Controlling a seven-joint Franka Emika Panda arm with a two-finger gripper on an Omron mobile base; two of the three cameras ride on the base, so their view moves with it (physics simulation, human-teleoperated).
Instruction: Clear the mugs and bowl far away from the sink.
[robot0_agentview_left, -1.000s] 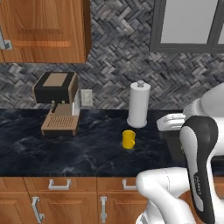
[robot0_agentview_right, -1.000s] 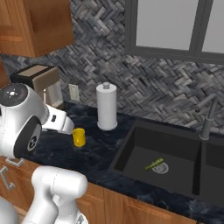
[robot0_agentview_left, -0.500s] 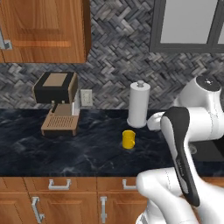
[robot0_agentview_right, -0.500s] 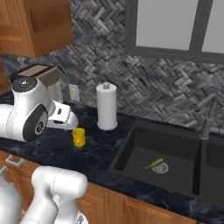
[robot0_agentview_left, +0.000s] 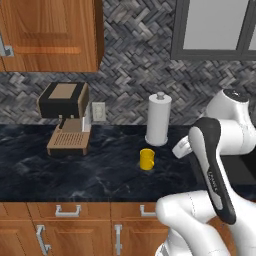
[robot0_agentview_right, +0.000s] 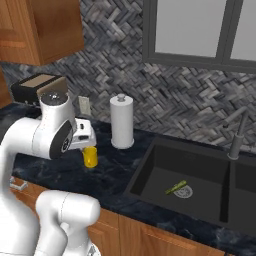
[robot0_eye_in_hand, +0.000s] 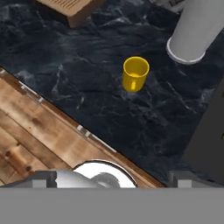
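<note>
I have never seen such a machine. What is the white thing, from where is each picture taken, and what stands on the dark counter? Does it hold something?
The white thing is a robot arm with a two-finger gripper, in a computer-drawn kitchen. Two pictures come from cameras on its base, one behind it on each side. The third comes from a camera on the hand, looking down at the counter.

On the counter stand a yellow mug, a white paper-towel roll and a coffee machine. To the right is a black sink with a small green thing near its drain. The gripper hangs above the mug, open, and holds nothing.
</note>
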